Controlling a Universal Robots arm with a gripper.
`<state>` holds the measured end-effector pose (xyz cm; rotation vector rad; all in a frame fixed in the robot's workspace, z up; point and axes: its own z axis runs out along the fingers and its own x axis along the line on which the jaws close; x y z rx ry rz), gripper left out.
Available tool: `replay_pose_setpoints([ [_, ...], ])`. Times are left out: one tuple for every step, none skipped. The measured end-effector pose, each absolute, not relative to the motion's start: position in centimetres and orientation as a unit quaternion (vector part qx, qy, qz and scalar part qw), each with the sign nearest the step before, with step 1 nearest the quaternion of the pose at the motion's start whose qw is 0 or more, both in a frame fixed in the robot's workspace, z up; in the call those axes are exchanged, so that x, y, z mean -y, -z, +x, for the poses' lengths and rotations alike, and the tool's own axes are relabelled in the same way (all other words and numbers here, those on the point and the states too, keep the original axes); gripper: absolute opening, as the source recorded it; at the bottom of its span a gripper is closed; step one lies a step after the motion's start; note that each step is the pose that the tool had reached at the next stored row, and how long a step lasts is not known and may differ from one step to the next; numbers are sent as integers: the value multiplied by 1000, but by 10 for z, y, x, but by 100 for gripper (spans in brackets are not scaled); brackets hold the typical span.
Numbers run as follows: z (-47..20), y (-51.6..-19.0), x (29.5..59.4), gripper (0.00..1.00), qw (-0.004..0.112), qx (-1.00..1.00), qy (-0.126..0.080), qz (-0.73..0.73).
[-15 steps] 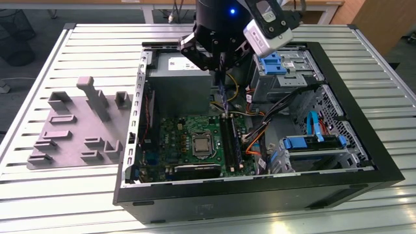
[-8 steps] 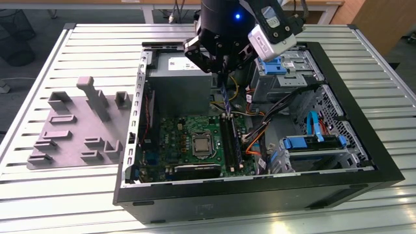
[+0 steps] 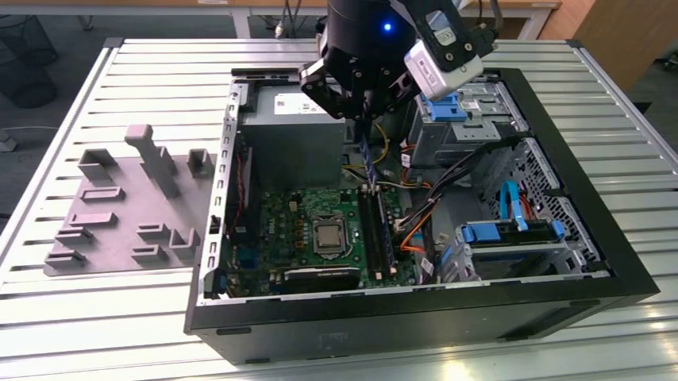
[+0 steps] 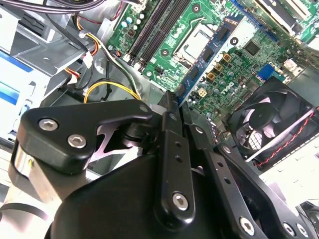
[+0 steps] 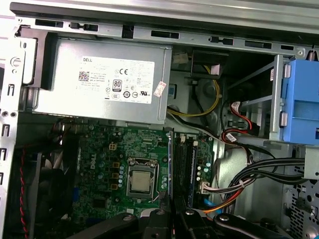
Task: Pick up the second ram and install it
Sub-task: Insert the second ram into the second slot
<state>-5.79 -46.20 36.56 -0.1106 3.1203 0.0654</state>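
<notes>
Gripper (image 3: 366, 111) gripping second ram (image 3: 367, 155)

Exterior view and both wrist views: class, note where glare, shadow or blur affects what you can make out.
Exterior view: glare whitens the slatted table near its front edge; the hand holds the ram in shade. Second wrist view: the close hand looks soft, the motherboard sharp. First wrist view: the fan corner is dark.

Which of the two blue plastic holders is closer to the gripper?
The upper blue holder in the exterior view, right beside the gripper holding the second ram; the other blue holder sits lower, away from it.
</notes>
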Motion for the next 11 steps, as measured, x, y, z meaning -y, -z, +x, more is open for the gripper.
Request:
replay_pose_setpoints([
  [-58,-366,462,14,9,-999,-21,-35],
  [-58,-366,462,14,9,-999,-21,-35],
  [-58,-366,462,14,9,-999,-21,-34],
  [-58,-365,462,14,9,-999,-21,-31],
  [-58,-365,462,14,10,-999,-21,-29],
  [-58,-364,462,14,10,-999,-21,-28],
  [-58,-363,462,14,10,-999,-21,-28],
  [-58,-362,462,14,10,-999,-21,-28],
  [-58,-361,462,14,9,-999,-21,-28],
  [-58,-360,462,14,9,-999,-21,-28],
  [-58,-359,462,14,9,-999,-21,-27],
])
